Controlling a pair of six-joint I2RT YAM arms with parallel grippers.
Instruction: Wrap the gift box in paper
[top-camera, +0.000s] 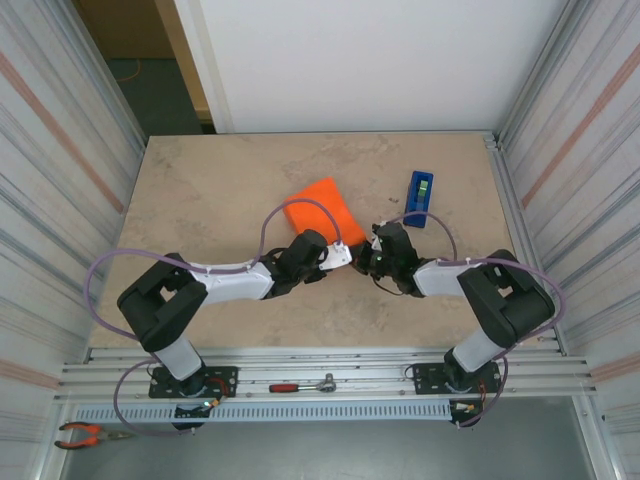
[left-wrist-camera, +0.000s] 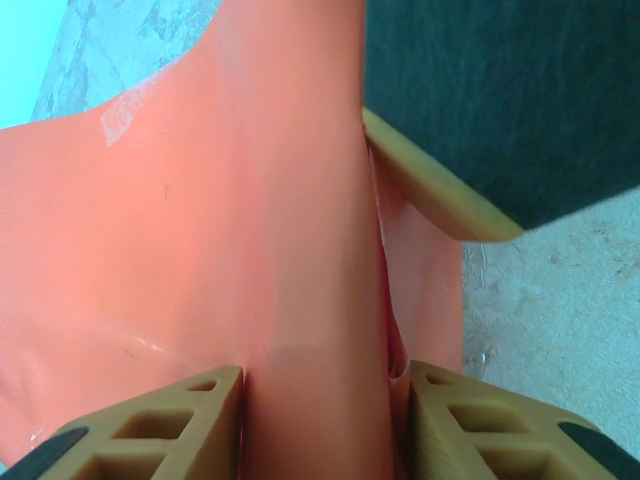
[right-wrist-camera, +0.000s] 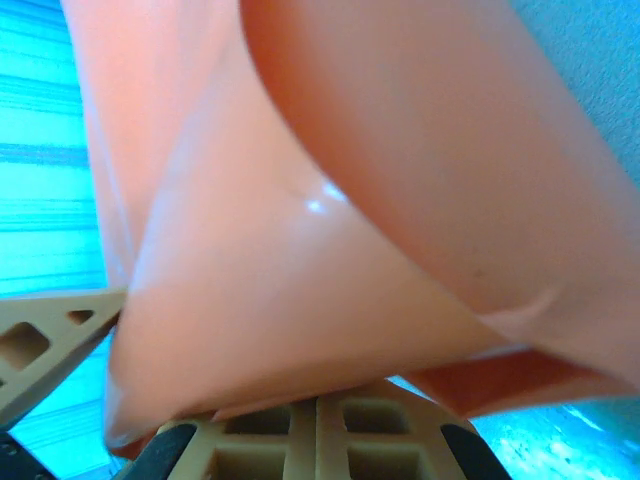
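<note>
The pale stone-look table (top-camera: 200, 200) sits between ribbed metal walls (top-camera: 60, 150). I see the orange paper (top-camera: 318, 208) bunched up near the table's middle, with the blue tape dispenser (top-camera: 420, 198) lying apart to its right. My left gripper (left-wrist-camera: 322, 378) stands narrow, with a fold of the paper filling the gap and touching both fingers. My right gripper (right-wrist-camera: 318, 405) is fully closed with its tips against the sheet. Whether it nips any paper I cannot tell.
</note>
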